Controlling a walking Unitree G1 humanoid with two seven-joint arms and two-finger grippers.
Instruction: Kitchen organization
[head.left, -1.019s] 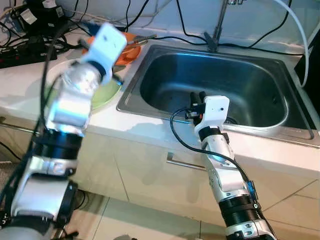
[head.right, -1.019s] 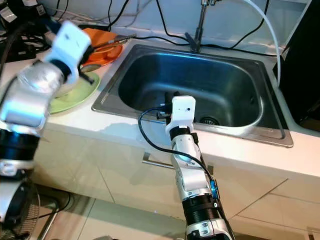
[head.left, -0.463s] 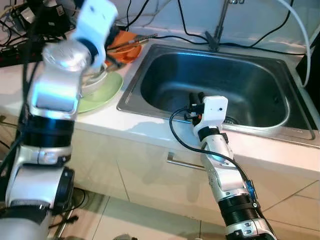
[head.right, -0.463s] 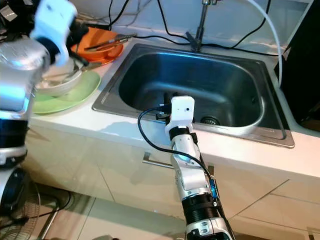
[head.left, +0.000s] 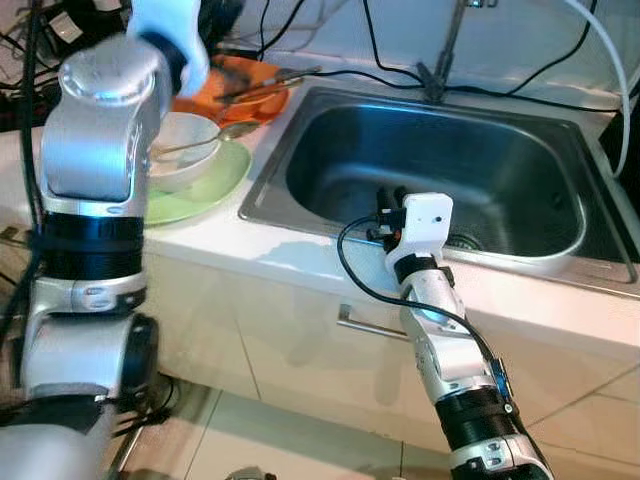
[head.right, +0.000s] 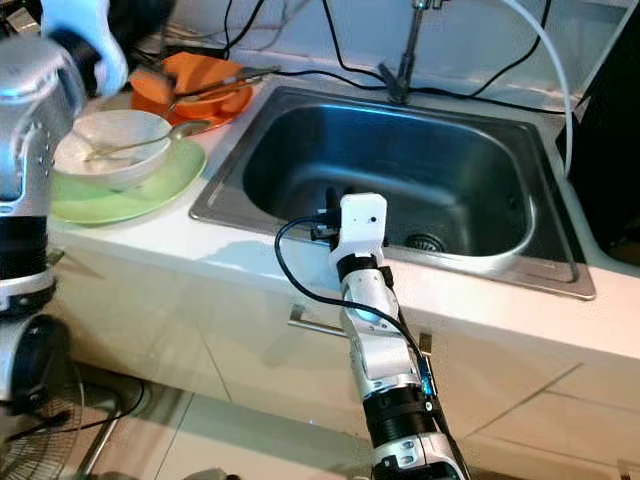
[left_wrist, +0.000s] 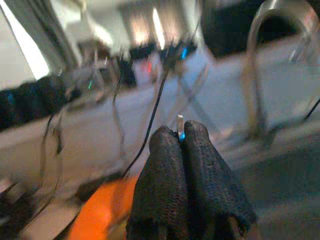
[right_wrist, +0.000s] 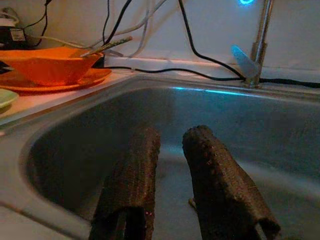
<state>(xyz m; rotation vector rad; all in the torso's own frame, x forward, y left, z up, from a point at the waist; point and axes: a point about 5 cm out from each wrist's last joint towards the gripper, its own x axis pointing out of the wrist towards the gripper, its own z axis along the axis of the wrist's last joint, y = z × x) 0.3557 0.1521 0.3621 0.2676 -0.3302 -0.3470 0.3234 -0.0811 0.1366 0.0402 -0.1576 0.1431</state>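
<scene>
Inside the steel sink (head.left: 560, 250), near its front rim, the right gripper (right_wrist: 172, 165) hangs with fingers slightly parted, holding nothing. Up left, the left gripper (left_wrist: 181, 137), fingers pressed together, is raised above the white bowl (head.right: 110, 145) on the green plate (head.right: 150, 195), beside the orange dish (head.right: 205, 85).

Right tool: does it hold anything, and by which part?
No. The right tool hangs open over the sink, with nothing between its fingers.
</scene>
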